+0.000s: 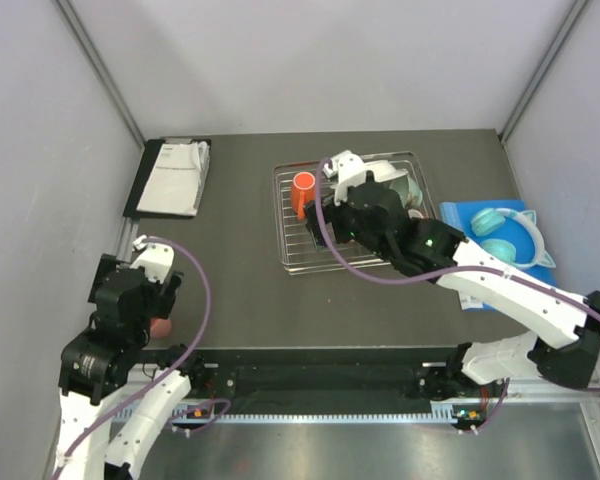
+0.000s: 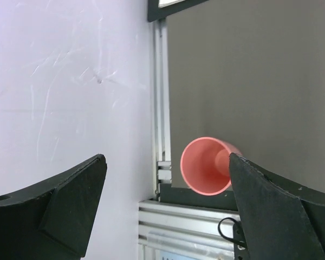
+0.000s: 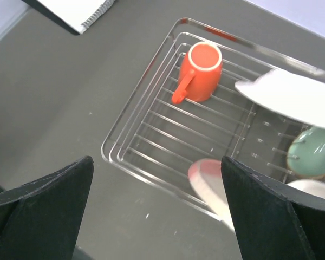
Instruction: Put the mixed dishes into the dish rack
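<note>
Black right end effector (image 3: 157,187), jaws wide apart, outstretched above dish rack (image 3: 146,135).

A dark grey table (image 1: 240,200) stands between pale lilac-white walls (image 1: 320,60) with aluminium corner posts (image 1: 100,72), evenly lit.

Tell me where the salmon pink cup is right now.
The salmon pink cup sits at the near-left corner of the table, far outside the dish rack, beside the metal frame rail and just ahead of the open left tool.
</note>
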Available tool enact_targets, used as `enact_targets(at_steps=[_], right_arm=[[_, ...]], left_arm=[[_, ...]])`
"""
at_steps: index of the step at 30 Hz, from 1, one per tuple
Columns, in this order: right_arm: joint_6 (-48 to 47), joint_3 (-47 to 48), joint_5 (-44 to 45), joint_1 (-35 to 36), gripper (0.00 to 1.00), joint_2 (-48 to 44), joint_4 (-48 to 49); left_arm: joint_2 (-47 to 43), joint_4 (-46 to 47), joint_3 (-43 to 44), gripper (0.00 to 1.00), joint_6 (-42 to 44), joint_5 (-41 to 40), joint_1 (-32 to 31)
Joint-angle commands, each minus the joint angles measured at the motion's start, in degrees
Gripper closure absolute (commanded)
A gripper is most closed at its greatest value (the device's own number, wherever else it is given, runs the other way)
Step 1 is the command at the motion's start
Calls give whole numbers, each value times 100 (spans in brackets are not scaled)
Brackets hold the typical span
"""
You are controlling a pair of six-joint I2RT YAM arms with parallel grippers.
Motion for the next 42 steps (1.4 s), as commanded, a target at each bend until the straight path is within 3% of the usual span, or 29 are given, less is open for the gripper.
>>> enact_targets(at_steps=[1,11,18,30,34,42], right_arm=[[721,-554,-162,172,0,-514,221],[1012,-1031,-127,418,0,-936,370],[1144,-952,48,603,0,-901,256],[1346,-767,347,752,0,-884,28],[1416,-714,409,796,0,-884,2],[1478,-653,558,858,0,-919,-183]], left_arm=[[-134,-239,0,1,-191,-548,-20],[-697,-276,-1247,1,-287,-1180,-187],[129,-345,-1160,4,-1078,-277,-108],[23,-503,-1819,11,-1236,94,-91],[357,-267,-2066,17,-773,286,-91],[744,322,-2399,18,-349,550,-91]])
